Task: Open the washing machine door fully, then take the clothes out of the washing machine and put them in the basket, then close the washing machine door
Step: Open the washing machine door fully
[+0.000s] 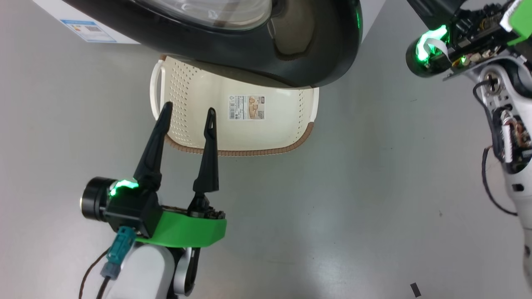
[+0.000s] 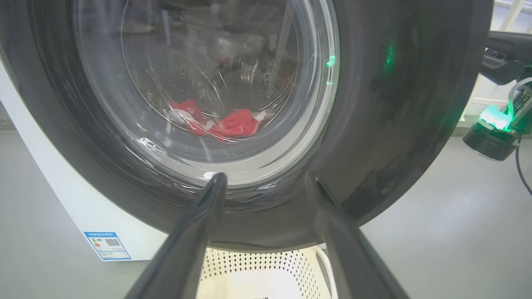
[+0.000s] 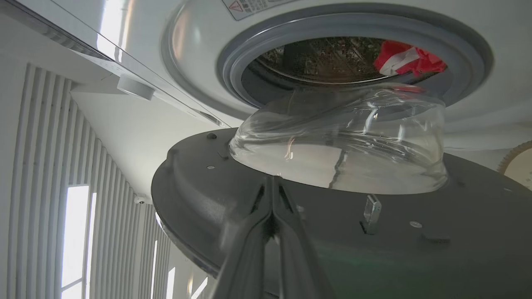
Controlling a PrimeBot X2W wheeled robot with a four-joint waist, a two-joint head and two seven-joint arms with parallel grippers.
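Left wrist view: white washing machine [image 2: 62, 195], washing machine door [image 2: 395, 124] part open above basket [image 2: 266, 270]. Head view adds basket's sticker, brown rim. Right wrist view sees red clothes [image 3: 409, 58] in drum directly. Left gripper [image 1: 189, 109] spread wide, empty, over basket; right gripper [image 3: 272, 179] pinched together, empty, near door's inner face.

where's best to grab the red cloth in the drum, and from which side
Probably a raised fold of the crumpled red cloth, low in the drum. Come from the door's inner side, past the glass bowl; from outside the door blocks it.
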